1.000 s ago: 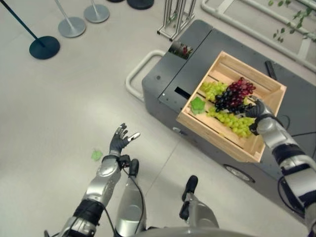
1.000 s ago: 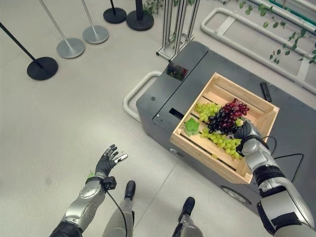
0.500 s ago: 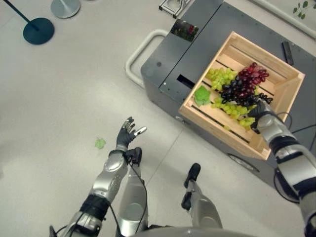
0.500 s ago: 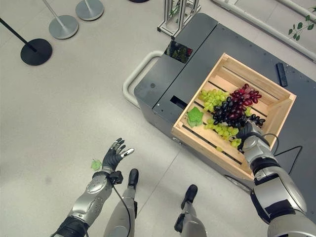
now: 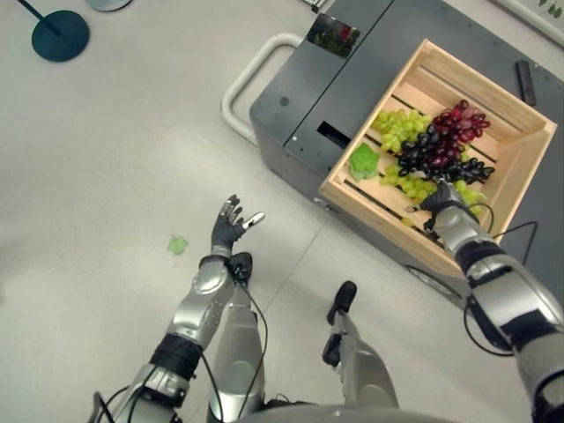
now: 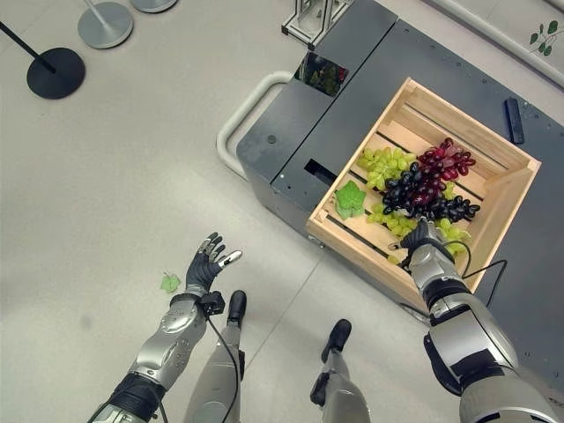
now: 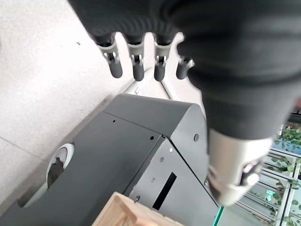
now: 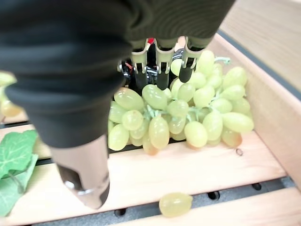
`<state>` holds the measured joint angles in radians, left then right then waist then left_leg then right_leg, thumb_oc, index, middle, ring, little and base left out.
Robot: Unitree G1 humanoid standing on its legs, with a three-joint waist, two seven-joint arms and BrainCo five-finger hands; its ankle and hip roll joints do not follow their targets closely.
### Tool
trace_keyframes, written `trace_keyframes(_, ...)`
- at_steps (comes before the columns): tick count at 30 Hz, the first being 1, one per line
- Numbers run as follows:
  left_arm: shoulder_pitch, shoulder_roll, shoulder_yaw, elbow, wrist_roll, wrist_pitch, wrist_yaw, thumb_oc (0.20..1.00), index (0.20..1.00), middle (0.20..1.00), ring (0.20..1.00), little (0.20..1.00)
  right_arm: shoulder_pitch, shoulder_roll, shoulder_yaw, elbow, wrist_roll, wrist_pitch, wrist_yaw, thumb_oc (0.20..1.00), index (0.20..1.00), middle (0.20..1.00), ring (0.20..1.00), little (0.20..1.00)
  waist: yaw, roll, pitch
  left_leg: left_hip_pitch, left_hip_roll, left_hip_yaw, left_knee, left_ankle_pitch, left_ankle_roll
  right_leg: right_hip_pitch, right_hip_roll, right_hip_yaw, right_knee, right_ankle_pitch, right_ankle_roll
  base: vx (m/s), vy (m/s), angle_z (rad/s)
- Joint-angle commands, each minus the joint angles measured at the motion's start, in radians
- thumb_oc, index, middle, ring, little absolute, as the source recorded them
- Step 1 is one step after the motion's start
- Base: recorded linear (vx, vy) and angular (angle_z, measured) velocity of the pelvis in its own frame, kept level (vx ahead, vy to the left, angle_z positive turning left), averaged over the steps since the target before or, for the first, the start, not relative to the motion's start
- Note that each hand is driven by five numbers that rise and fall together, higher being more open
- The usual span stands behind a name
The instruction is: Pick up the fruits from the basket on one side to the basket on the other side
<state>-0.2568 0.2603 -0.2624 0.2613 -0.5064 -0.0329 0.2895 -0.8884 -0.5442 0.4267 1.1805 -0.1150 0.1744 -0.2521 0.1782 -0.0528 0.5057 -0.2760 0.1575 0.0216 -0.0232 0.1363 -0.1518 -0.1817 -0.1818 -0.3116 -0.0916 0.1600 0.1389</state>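
A wooden crate (image 5: 370, 220) sits on a grey cart (image 5: 300, 97). It holds green grape bunches (image 5: 397, 129), a dark purple and red bunch (image 5: 438, 152) and a green leaf (image 5: 362, 162). My right hand (image 5: 441, 207) reaches into the crate's near side, open, its straight fingers (image 8: 162, 70) lying over a green bunch (image 8: 178, 113) and its thumb (image 8: 87, 179) held apart. One loose grape (image 8: 175, 204) rests on a slat beside it. My left hand (image 5: 231, 227) hangs open above the floor, away from the cart, holding nothing.
A small green leaf (image 5: 177, 244) lies on the floor near my left hand. The cart has a white loop handle (image 5: 242, 79) and a black bar-shaped item (image 5: 525, 82) on its top. A dark stanchion base (image 5: 60, 35) stands far left.
The camera has shifted. My right hand has moved lower at the crate's near side, over the green grapes. The left hand stays open above the floor.
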Motion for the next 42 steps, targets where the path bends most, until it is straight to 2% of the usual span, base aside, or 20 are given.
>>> trace_keyframes(1, -0.02, -0.011, -0.038, -0.048, -0.024, -0.051, 0.019, 1.0, 1.0, 1.0, 1.0, 1.0, -0.099, 0.003, 0.064, -0.084, 0.016, -0.031, -0.007, 1.0, 1.0, 1.0, 1.0, 1.0, 0.011, -0.005, 0.014, -0.024, 0.015, -0.008, -0.02, -0.014, -0.026, -0.004, -0.032, 0.026, 0.087, -0.166, 0.064, 0.0, 0.0, 0.0)
trace_keyframes(9, -0.031, -0.004, -0.055, -0.047, -0.027, -0.061, 0.029, 1.0, 1.0, 1.0, 1.0, 1.0, -0.146, -0.004, 0.112, -0.028, -0.046, -0.017, -0.001, 1.0, 1.0, 1.0, 1.0, 1.0, 0.02, -0.008, 0.014, -0.055, 0.011, -0.016, -0.013, -0.012, -0.027, -0.024, -0.031, 0.027, 0.088, -0.161, 0.061, 0.0, -0.003, 0.01)
trace_keyframes(14, -0.032, 0.004, -0.071, -0.068, -0.018, -0.062, 0.015, 1.0, 1.0, 1.0, 1.0, 1.0, -0.191, -0.056, 0.18, 0.075, -0.18, 0.003, 0.027, 1.0, 1.0, 1.0, 1.0, 1.0, 0.031, 0.002, 0.014, -0.089, 0.002, -0.041, -0.007, -0.008, -0.026, -0.041, -0.028, 0.031, 0.086, -0.16, 0.063, 0.0, -0.023, 0.14)
trace_keyframes(19, -0.056, 0.002, -0.087, -0.069, 0.004, -0.065, 0.002, 1.0, 1.0, 1.0, 1.0, 1.0, -0.174, -0.086, 0.187, 0.121, -0.234, 0.012, 0.026, 1.0, 1.0, 1.0, 1.0, 1.0, 0.036, 0.014, 0.014, -0.12, -0.014, -0.075, 0.004, -0.003, -0.02, -0.052, -0.02, 0.054, 0.085, -0.167, 0.062, 0.01, -0.028, 0.29)
trace_keyframes(24, -0.099, 0.01, -0.118, -0.067, 0.007, -0.072, 0.0, 1.0, 1.0, 1.0, 1.0, 1.0, -0.199, -0.12, 0.278, 0.187, -0.411, 0.047, 0.075, 1.0, 1.0, 1.0, 1.0, 1.0, 0.044, 0.034, 0.014, -0.158, -0.037, -0.111, 0.012, -0.001, -0.011, -0.075, -0.017, 0.071, 0.089, -0.171, 0.059, 0.01, -0.018, 0.14)
trace_keyframes(27, -0.113, 0.012, -0.123, -0.081, 0.01, -0.073, -0.002, 1.0, 1.0, 1.0, 1.0, 1.0, -0.205, -0.131, 0.291, 0.207, -0.444, 0.052, 0.095, 1.0, 1.0, 1.0, 1.0, 1.0, 0.047, 0.045, 0.014, -0.189, -0.046, -0.131, 0.019, 0.0, -0.008, -0.098, -0.014, 0.076, 0.093, -0.174, 0.058, 0.01, -0.019, 0.29)
trace_keyframes(36, -0.147, 0.004, -0.131, -0.08, 0.016, -0.071, 0.003, 1.0, 1.0, 1.0, 1.0, 1.0, -0.198, -0.147, 0.275, 0.203, -0.408, 0.052, 0.075, 1.0, 1.0, 1.0, 1.0, 1.0, 0.047, 0.056, 0.014, -0.25, -0.06, -0.169, 0.03, 0.004, -0.003, -0.139, -0.008, 0.078, 0.104, -0.186, 0.053, 0.01, -0.026, 0.15)
trace_keyframes(42, -0.164, 0.0, -0.138, -0.085, 0.011, -0.073, 0.017, 1.0, 1.0, 1.0, 1.0, 1.0, -0.178, -0.124, 0.197, 0.202, -0.266, 0.041, 0.026, 1.0, 1.0, 1.0, 1.0, 1.0, 0.043, 0.066, 0.014, -0.279, -0.067, -0.182, 0.029, 0.01, -0.001, -0.162, -0.004, 0.083, 0.102, -0.186, 0.05, 0.01, -0.015, 0.08)
